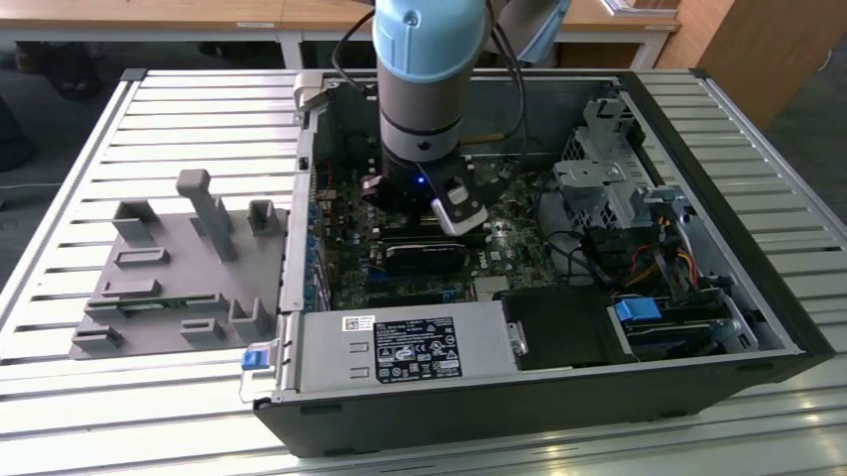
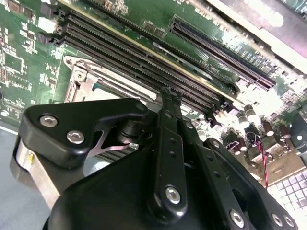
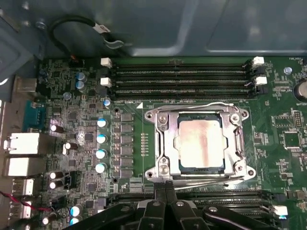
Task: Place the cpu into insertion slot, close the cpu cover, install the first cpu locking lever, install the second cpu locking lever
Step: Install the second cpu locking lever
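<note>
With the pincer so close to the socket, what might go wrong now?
1. The shut pincer sits at the edge of the cpu cover, beside a thin lever; a slip may bend it.
2. The cpu appears seated under the cover; a hard push may stress it.
3. Memory slots lie close to the fingertips; a sideways move may scrape them.

The flat square cpu shows a pale silvery face with a faint tan-pink sheen, framed by the shiny silver metal cpu cover on the green circuit board — a board speckled with fine pale traces. Long black memory slots near the board's edge carry white end clips. Silver-topped round capacitors have pale blue sides. The matte black gripper bears silver screws. In the exterior view, the arm's joint cap is light blue — the slatted metal table pale silver-grey
</note>
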Controlling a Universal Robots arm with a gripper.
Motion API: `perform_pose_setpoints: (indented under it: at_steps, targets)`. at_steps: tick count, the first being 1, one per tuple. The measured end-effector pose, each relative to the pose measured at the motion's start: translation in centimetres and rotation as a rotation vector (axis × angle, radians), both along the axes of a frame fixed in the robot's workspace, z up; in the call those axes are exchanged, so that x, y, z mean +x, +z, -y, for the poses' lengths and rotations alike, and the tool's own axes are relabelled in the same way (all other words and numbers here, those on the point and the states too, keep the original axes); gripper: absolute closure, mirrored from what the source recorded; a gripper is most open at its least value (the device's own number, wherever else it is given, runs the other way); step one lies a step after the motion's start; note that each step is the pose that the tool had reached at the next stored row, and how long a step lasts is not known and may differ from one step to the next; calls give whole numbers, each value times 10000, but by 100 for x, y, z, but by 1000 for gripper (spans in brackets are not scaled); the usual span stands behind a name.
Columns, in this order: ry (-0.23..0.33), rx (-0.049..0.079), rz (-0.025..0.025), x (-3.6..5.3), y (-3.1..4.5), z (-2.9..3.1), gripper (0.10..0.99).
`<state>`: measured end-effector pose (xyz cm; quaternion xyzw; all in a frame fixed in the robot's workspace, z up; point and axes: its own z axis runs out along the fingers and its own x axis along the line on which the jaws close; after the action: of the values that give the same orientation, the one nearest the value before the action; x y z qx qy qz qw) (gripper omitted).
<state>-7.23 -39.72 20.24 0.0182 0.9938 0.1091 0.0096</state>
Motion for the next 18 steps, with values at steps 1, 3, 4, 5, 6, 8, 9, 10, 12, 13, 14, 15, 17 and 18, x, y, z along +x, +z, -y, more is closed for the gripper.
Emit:
perform_pose_setpoints:
  at_steps: [1,3,4,5,6,8,9,10,12,13,14,15,17,18]
  targets:
    - [-1,48,0,-4,-5,0,980]
    - [-3,143,0,-14,-20,0,980]
    - [-4,181,0,-20,-29,-1,980]
    - [-3,214,0,-25,-40,-1,980]
    - [-2,243,1,-29,-50,-1,980]
    - [0,299,-1,-35,-66,0,980]
    - [0,330,-1,-37,-71,0,980]
    - [-2,369,-1,-39,-76,-1,980]
    - [-4,440,0,-44,-83,-6,980]
    - [-4,466,-1,-48,-84,-9,980]
    - [-3,491,-1,-51,-87,-12,980]
    - [-3,514,0,-55,-92,-16,980]
    - [-2,550,1,-61,-105,-26,980]
    - [-2,566,1,-63,-112,-28,980]
